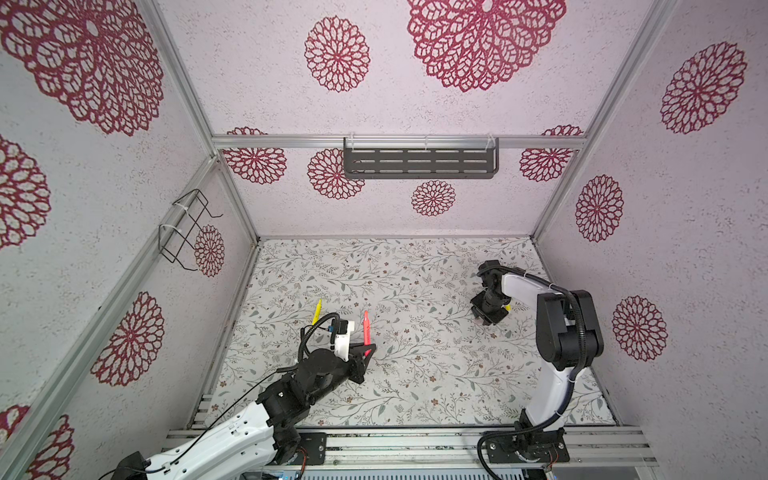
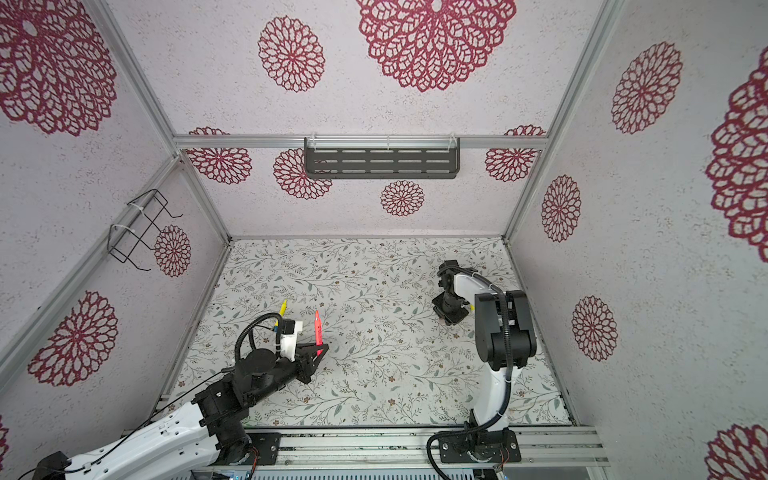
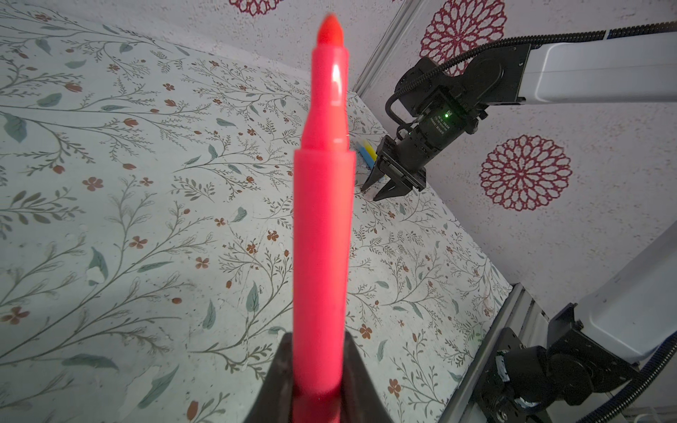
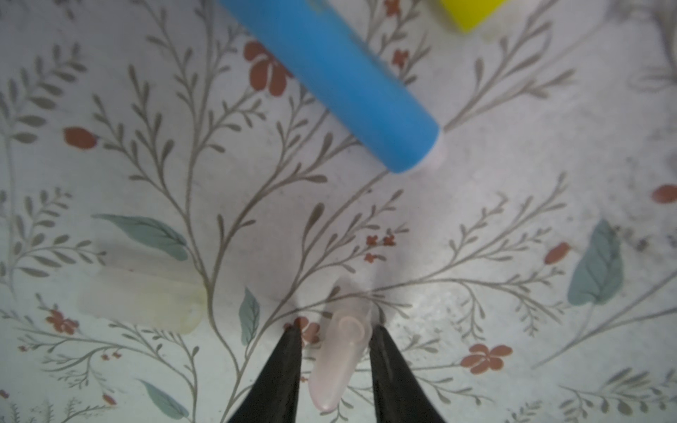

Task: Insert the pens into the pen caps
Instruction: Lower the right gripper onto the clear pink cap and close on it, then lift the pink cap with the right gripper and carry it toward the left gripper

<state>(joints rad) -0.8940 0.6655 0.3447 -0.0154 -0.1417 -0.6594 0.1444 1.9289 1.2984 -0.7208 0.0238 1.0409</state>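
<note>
My left gripper (image 1: pixel 368 350) is shut on the lower end of a red-pink pen (image 3: pixel 322 219), which stands tip-up above the table (image 1: pixel 415 374) in both top views. A yellow pen (image 1: pixel 317 311) lies on the table behind that arm. At the far right, my right gripper (image 4: pixel 335 329) points down onto the table with its jaws open. A translucent pink pen cap (image 4: pixel 337 360) lies between them, near one finger and clear of the other. A blue pen (image 4: pixel 340 73) and a yellow pen (image 4: pixel 469 11) lie just beyond it. A pale yellowish cap (image 4: pixel 139 296) lies to the side.
A dark slotted shelf (image 1: pixel 419 162) hangs on the back wall and a wire basket (image 1: pixel 187 228) on the left wall. Aluminium rails (image 1: pixel 415 440) run along the table's front edge under both arm bases. Patterned walls close in three sides.
</note>
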